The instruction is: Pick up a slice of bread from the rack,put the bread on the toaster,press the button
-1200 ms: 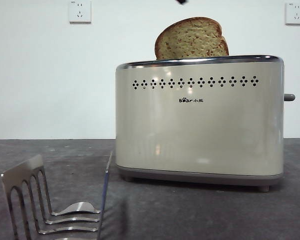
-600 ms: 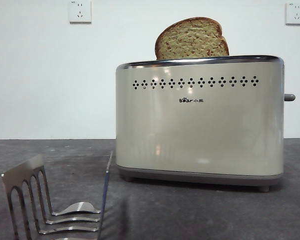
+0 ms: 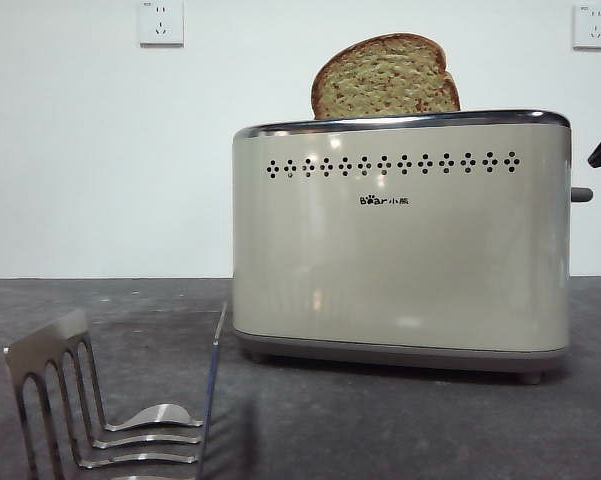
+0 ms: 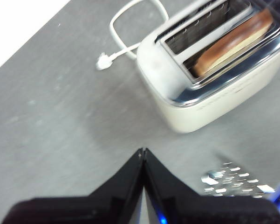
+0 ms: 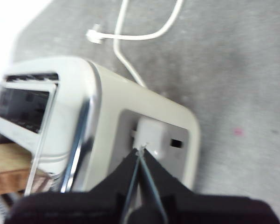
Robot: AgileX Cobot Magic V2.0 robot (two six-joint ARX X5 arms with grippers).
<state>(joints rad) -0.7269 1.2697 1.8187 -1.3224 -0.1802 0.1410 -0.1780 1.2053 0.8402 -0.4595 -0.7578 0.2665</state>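
The toaster (image 3: pixel 400 240), heavy enough by its look to stay put under a push, holds the slice of bread (image 3: pixel 385 78) upright in its near slot, while the rack (image 3: pixel 105 400) sits bare at its 7 o'clock. The button (image 5: pixel 149 133) is a small stiff lever, probably slick, best met squarely on top. The right gripper (image 5: pixel 142 148), jaws pinched together on nothing, has its tips just above that top face; the left gripper (image 4: pixel 143 151), likewise closed and holding nothing, hangs clear.

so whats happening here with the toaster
The slice of bread already stands in the toaster, and the rack sits empty nearby. The right gripper, jaws shut, hovers just above the button on the toaster's narrow side, apparently about to press it. The left gripper is shut, away from the toaster.
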